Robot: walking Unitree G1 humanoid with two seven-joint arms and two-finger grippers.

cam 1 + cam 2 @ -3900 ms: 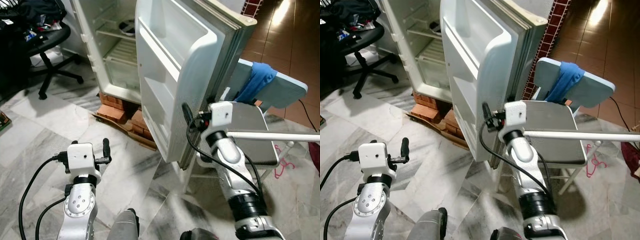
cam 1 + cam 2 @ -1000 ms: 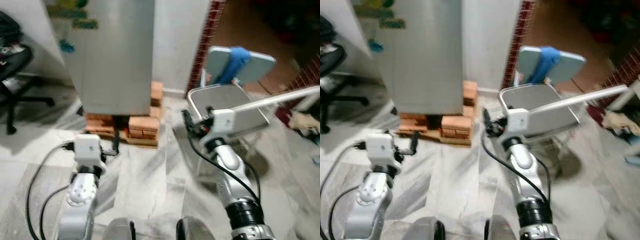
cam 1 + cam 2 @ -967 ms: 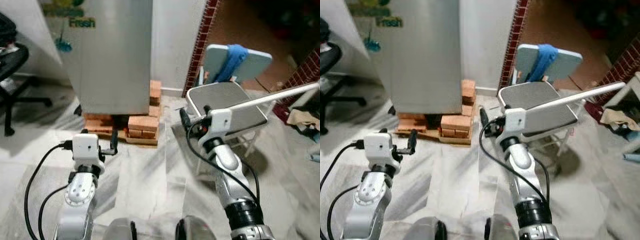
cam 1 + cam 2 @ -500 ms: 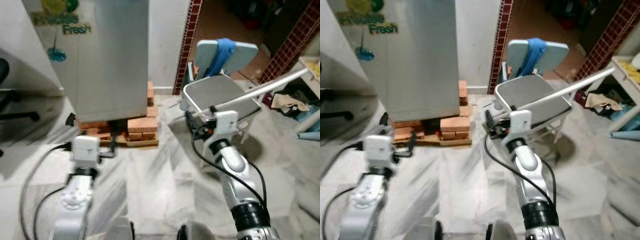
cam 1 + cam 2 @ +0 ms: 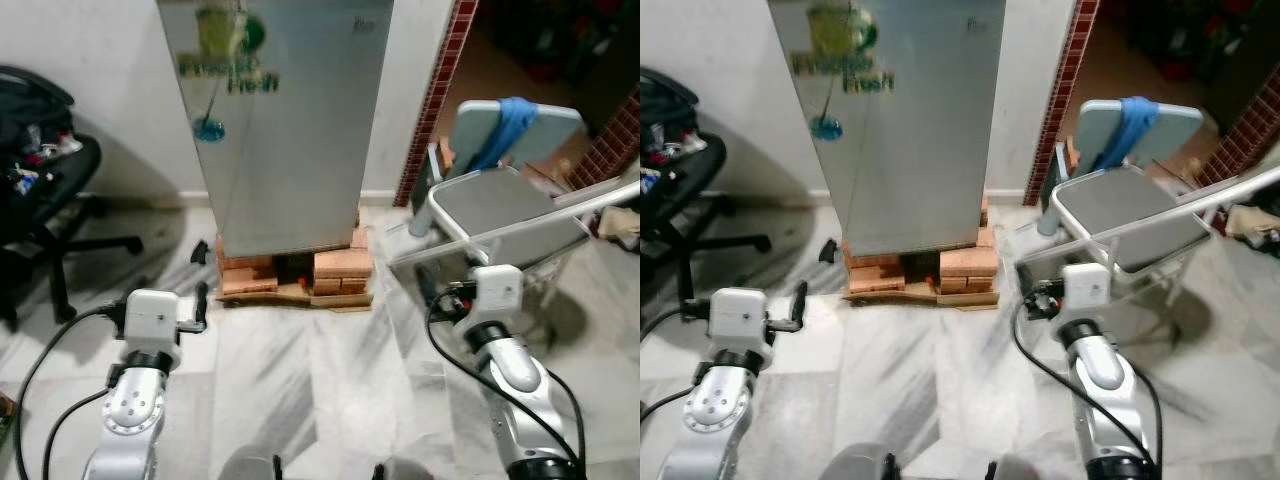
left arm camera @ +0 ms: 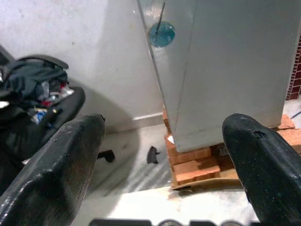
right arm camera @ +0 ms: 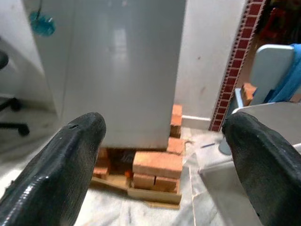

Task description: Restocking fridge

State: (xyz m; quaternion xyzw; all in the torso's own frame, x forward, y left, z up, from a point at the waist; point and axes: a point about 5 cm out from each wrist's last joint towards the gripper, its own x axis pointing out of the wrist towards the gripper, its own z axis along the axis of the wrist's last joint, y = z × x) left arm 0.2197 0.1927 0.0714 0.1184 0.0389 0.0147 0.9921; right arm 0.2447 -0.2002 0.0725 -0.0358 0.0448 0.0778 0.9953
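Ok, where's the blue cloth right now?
The blue cloth hangs over the back of the grey chair, ahead to the robot's right, just right of the brick pillar and the closed fridge.

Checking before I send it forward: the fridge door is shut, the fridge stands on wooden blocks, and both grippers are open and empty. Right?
Not quite. The fridge stands on red bricks laid over a flat board, not on wooden blocks; the left eye view shows this. The rest holds: the door is shut, and the left gripper and right gripper are both open and empty.
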